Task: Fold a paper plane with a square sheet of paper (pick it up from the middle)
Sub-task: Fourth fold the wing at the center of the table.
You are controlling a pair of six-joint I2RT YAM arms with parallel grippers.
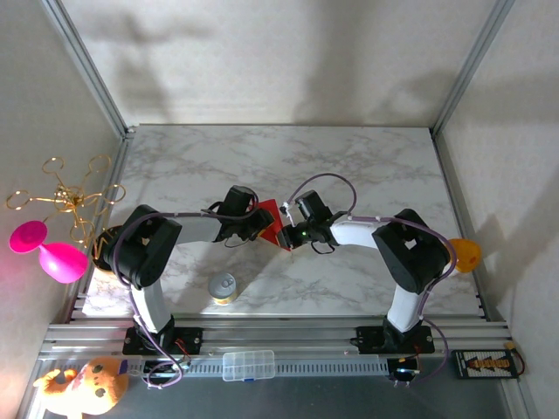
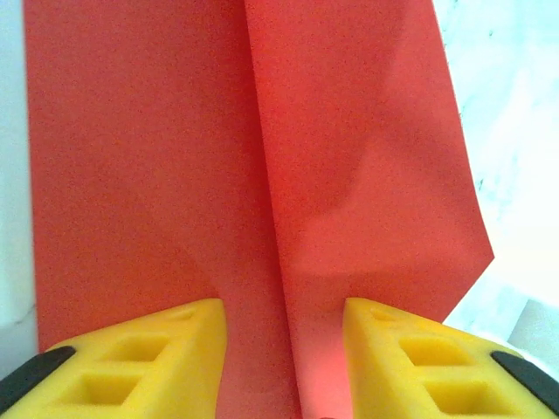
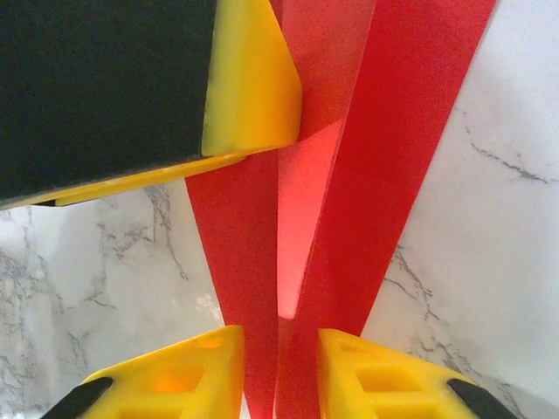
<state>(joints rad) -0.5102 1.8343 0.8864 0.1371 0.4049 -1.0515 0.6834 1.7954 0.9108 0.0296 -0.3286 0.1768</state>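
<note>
The square sheet of paper (image 1: 272,225) is bright red and folded into a long narrow shape with a centre crease, held between both arms at mid-table. In the left wrist view the paper (image 2: 175,175) spreads wide, its crease running between the fingers. My left gripper (image 1: 255,220) (image 2: 281,305) stands open, its yellow fingers apart on either side of the crease. Both left fingers are over the near part of the paper. My right gripper (image 1: 291,231) (image 3: 281,336) is closing on the narrow end of the paper (image 3: 402,131), two red flaps between its pads.
A small tin can (image 1: 224,288) stands on the marble table (image 1: 349,166) near the left arm's base. A pink toy (image 1: 52,253) and gold wire stand (image 1: 65,196) sit off the left edge, an orange object (image 1: 465,255) off the right. A clear box (image 1: 248,365) lies on the front rail.
</note>
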